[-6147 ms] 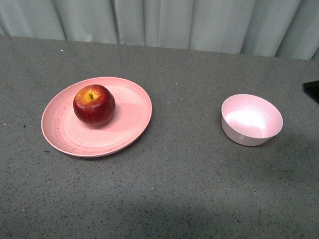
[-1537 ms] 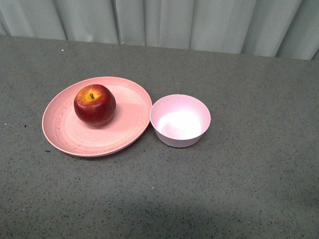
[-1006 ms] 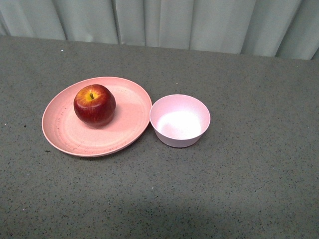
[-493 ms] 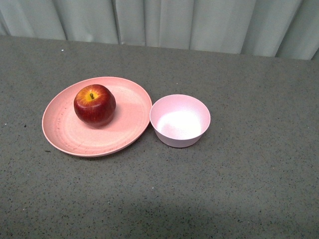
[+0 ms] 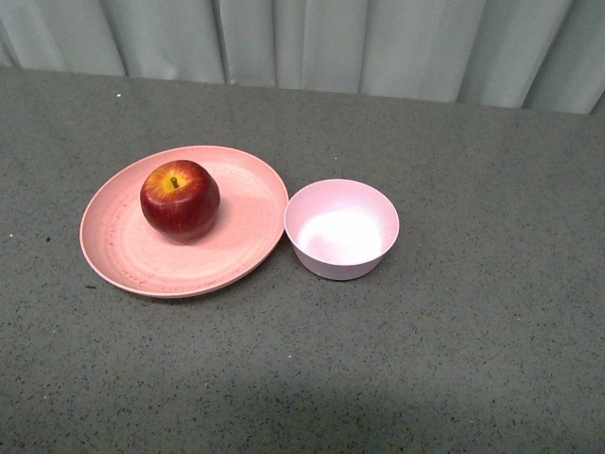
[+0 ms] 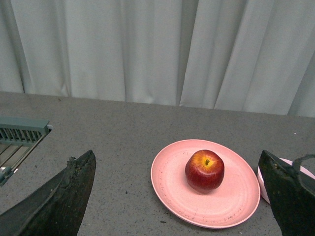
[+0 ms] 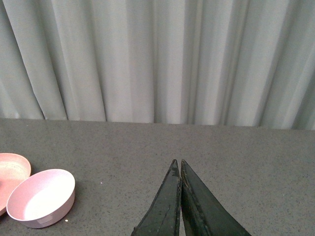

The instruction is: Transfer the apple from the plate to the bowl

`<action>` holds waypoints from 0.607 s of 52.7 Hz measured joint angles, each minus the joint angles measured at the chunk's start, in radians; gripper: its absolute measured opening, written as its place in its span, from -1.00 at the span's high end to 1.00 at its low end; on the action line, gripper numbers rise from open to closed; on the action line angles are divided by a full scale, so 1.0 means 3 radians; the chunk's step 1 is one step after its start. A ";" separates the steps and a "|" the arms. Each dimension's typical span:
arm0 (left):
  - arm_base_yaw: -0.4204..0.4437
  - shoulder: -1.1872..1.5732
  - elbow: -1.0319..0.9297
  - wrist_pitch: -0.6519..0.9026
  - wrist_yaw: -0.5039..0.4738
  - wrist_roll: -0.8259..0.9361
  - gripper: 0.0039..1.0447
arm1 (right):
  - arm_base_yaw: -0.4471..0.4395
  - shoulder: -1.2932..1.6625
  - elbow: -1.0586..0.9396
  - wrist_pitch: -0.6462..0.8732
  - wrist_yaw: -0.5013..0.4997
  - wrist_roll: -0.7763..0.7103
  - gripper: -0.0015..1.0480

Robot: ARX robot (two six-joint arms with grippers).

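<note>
Two pink dishes sit on the speckled dark-grey tabletop [image 5: 454, 378], which fills nearly all of the front view below a band of pale pleated curtain [image 5: 331, 38] along the top edge. The larger dish is the wide, shallow, salmon-pink matte plate [image 5: 123, 270], left of centre in the frame. Just to its right, rim against rim or nearly so, stands the small, deep, pale pink smooth-sided bowl [image 5: 331, 268], and it is empty. The round, glossy, dark-red apple [image 5: 180, 200], yellow-orange about its stem, rests upright on the plate's upper-left part.

So none of the transfer is done: the grasp, the lift, the short carry to the right and the release into the bowl are all left.

Neither arm shows in the front view. The left wrist view has the left claw [image 6: 177, 155] spread wide and empty, well short of the apple. The right wrist view has the right claw [image 7: 178, 162] clenched tip to tip on nothing, apart from the bowl. A grey slatted object [image 6: 22, 130] is cut off by the edge of the left wrist view; it may be a rack.
</note>
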 joint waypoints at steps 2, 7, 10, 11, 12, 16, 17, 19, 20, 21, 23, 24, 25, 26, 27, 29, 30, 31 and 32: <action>0.0000 0.0000 0.0000 0.0000 0.0000 0.0000 -0.88 | 0.0000 -0.0003 0.0000 -0.0009 0.0000 0.0000 0.98; 0.0000 0.0000 0.0000 0.0000 0.0000 0.0000 -0.88 | 0.0000 -0.0003 0.0000 -0.0013 0.0000 -0.0005 0.96; 0.0000 0.0000 0.0000 0.0000 0.0000 0.0000 -0.88 | 0.0000 -0.0003 0.0000 -0.0014 0.0000 -0.0004 0.81; 0.0000 0.0000 0.0000 0.0000 0.0000 0.0000 -0.88 | 0.0000 -0.0003 0.0000 -0.0014 0.0000 -0.0004 0.78; 0.0000 0.0000 0.0000 0.0000 0.0000 0.0000 -0.88 | 0.0000 -0.0003 0.0000 -0.0014 0.0000 -0.0004 0.71; 0.0000 0.0000 0.0000 0.0000 0.0000 0.0000 -0.88 | 0.0000 -0.0006 0.0000 -0.0014 0.0000 -0.0004 0.44; 0.0000 0.0000 0.0000 0.0000 0.0000 0.0000 -0.88 | 0.0000 -0.0006 0.0000 -0.0014 0.0000 -0.0004 0.37; 0.0000 0.0000 0.0000 0.0000 0.0000 0.0000 -0.88 | 0.0000 -0.0006 0.0000 -0.0014 0.0000 -0.0004 0.23; 0.0000 0.0000 0.0000 0.0000 0.0000 0.0000 -0.88 | 0.0000 -0.0006 0.0000 -0.0014 0.0000 -0.0004 0.17; 0.0000 0.0000 0.0000 0.0000 0.0000 0.0000 -0.88 | 0.0000 -0.0006 0.0000 -0.0014 0.0000 -0.0004 0.06; 0.0000 0.0000 0.0000 0.0000 0.0000 0.0000 -0.88 | 0.0000 -0.0006 0.0000 -0.0014 0.0000 -0.0004 -0.07; 0.0000 0.0000 0.0000 0.0000 0.0000 0.0000 -0.88 | 0.0000 -0.0006 0.0000 -0.0014 0.0000 -0.0004 -0.17; 0.0000 0.0000 0.0000 0.0000 0.0000 0.0000 -0.88 | 0.0000 -0.0006 0.0000 -0.0014 0.0000 -0.0004 -0.24; 0.0000 0.0000 0.0000 0.0000 0.0000 0.0000 -0.88 | 0.0000 -0.0006 0.0000 -0.0014 0.0000 -0.0004 -0.34; 0.0000 0.0000 0.0000 0.0000 0.0000 0.0000 -0.88 | 0.0000 -0.0006 0.0000 -0.0014 0.0000 -0.0004 -0.41; 0.0000 0.0000 0.0000 0.0000 0.0000 0.0000 -0.88 | 0.0000 -0.0006 0.0000 -0.0014 0.0000 -0.0004 -0.58; 0.0000 0.0000 0.0000 0.0000 0.0000 0.0000 -0.88 | 0.0000 -0.0006 0.0000 -0.0014 0.0000 -0.0004 -0.65; 0.0000 0.0000 0.0000 0.0000 0.0000 0.0000 -0.88 | 0.0000 -0.0006 0.0000 -0.0014 0.0000 -0.0004 -0.75; 0.0000 0.0000 0.0000 0.0000 0.0000 0.0000 -0.88 | 0.0000 -0.0006 0.0000 -0.0014 0.0000 -0.0004 -0.81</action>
